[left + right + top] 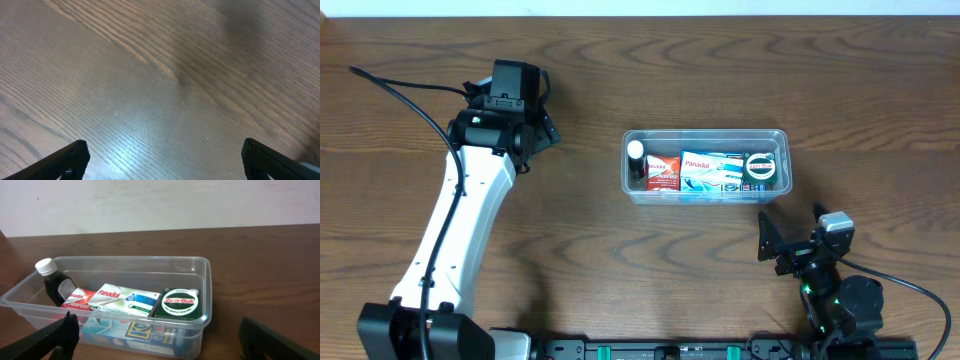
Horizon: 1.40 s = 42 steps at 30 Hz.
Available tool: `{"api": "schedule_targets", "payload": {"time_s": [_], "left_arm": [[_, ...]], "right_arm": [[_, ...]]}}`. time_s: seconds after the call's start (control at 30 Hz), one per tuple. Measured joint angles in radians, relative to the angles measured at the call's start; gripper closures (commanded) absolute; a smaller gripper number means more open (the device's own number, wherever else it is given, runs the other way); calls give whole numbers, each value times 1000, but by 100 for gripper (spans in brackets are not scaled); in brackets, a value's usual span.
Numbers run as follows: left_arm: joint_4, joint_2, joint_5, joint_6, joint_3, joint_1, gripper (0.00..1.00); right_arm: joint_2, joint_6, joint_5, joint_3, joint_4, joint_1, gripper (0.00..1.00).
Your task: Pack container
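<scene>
At three o'clock on the table [620, 280] we judge the container [706, 133] packed, so our left gripper [165, 145], at ten, and right gripper [157, 322], at four, hang spread apart, empty.

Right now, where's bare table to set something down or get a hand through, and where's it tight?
Widest free patch: table to the right of the container. Also the strip on the robot's side of the container, left of the right gripper. Crowded: inside the container, bottle, boxes and tin fill it end to end.
</scene>
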Motion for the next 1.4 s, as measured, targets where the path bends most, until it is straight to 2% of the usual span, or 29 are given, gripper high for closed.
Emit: {"api": "schedule_targets", "payload": {"time_s": [0.2,0.3,0.43,0.67,0.87,0.93,1.07,1.2,1.3,1.4], "left_arm": [[2,-29,0,0,-8,0,2],[3,-121,0,0,-54,-1,2],[8,-327,-22,0,-175,-1,2],[-6,-777,-90,0,-533,-1,2],[0,-1078,-116,3,-738,-1,2],[60,-1164,-121,3,-795,1,2],[278,-1291,-130,5,-920,1,2],[578,-1352,-130,5,-1073,1,2],[706,-1371,-117,16,-1164,1,2],[757,-1384,-95,33,-1233,1,2]], "right_arm": [[0,0,0,0,0,0,1],[0,0,0,0,0,0,1],[0,0,1,0,0,0,1],[0,0,2,0,0,0,1],[0,0,2,0,0,0,1],[0,0,2,0,0,0,1],[0,0,2,0,0,0,1],[0,0,2,0,0,0,1],[0,0,2,0,0,0,1],[0,0,2,0,0,0,1]]}}
